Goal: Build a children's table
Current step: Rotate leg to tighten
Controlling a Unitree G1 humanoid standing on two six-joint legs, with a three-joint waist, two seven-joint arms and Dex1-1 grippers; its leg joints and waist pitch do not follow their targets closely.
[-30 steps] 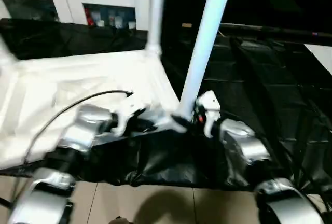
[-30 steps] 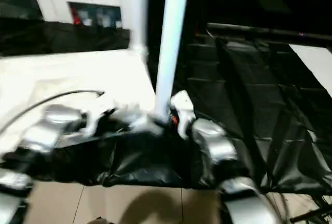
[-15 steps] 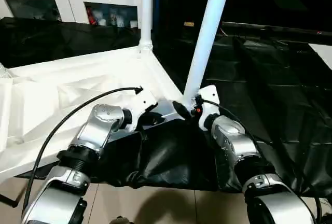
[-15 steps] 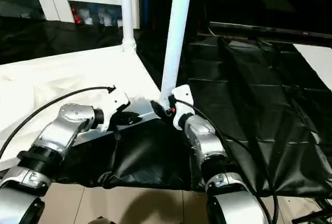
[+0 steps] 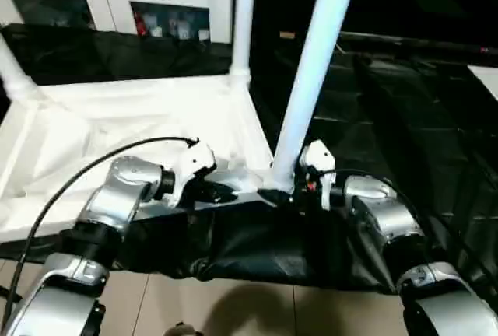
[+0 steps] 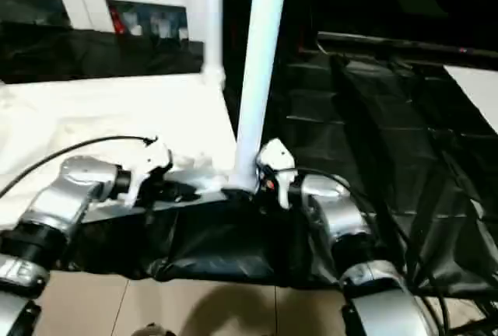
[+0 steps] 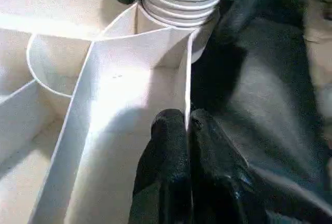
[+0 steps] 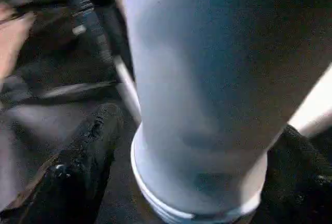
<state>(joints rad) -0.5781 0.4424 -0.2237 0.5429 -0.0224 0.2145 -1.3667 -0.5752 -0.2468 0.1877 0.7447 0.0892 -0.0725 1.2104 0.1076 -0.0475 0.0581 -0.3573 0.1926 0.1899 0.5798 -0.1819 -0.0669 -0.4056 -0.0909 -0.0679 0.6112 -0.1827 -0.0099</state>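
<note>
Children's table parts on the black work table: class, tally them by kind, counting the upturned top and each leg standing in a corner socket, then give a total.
Table top, upside down: 1
Legs standing in corner sockets: 3 (near leg, far leg, far-left leg, partly cut off)
Total: 4

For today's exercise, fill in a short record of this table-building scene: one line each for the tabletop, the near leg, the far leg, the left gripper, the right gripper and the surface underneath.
tabletop: white, lying upside down, ribbed underside up
near leg: upright in the near corner socket
far leg: upright in the far corner
left gripper: shut on the tabletop's edge wall beside the near leg
right gripper: black fingers on either side of the near leg's base, one each side
surface: black-covered work table
</note>
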